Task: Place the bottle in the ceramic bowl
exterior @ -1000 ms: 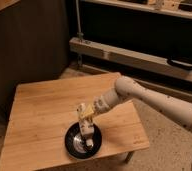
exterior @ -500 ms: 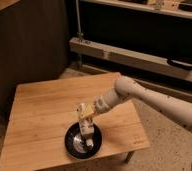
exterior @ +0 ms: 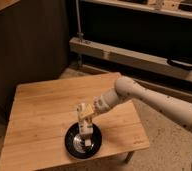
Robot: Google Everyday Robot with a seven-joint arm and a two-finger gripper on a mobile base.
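Note:
The glossy black ceramic bowl (exterior: 73,146) sits near the front edge of the wooden table (exterior: 44,110). My gripper (exterior: 85,121) reaches in from the right and hangs directly over the bowl, pointing down. The whitish bottle (exterior: 86,134) extends from the gripper down into the bowl, its lower end inside the reflective greyish interior. Whether the bottle rests on the bowl's bottom cannot be told.
The white arm (exterior: 154,102) crosses the table's right side. A dark wooden cabinet (exterior: 29,45) stands behind the table on the left. A shelf unit with a metal rail (exterior: 139,55) stands behind on the right. The floor is speckled.

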